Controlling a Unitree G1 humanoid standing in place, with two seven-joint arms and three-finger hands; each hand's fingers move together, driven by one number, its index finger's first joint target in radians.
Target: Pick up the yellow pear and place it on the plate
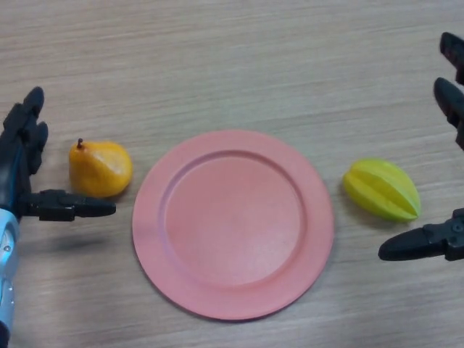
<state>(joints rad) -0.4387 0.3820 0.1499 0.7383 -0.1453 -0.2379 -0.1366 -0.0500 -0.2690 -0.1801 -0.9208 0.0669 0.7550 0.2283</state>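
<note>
The yellow pear (100,168) lies on the wooden table, just left of the pink plate (233,286). Nothing rests on the plate. My left hand (25,156) is at the left edge, open, with its fingers stretched out to the left of the pear and its thumb (72,206) reaching in front of it; neither touches the fruit. At the right edge my right hand (449,109) is open too, its fingers up near the top corner and its thumb (420,243) low.
A yellow-green starfruit (381,189) lies to the right of the plate, between the right hand's fingers and thumb. The light wooden table (217,58) stretches away behind the plate.
</note>
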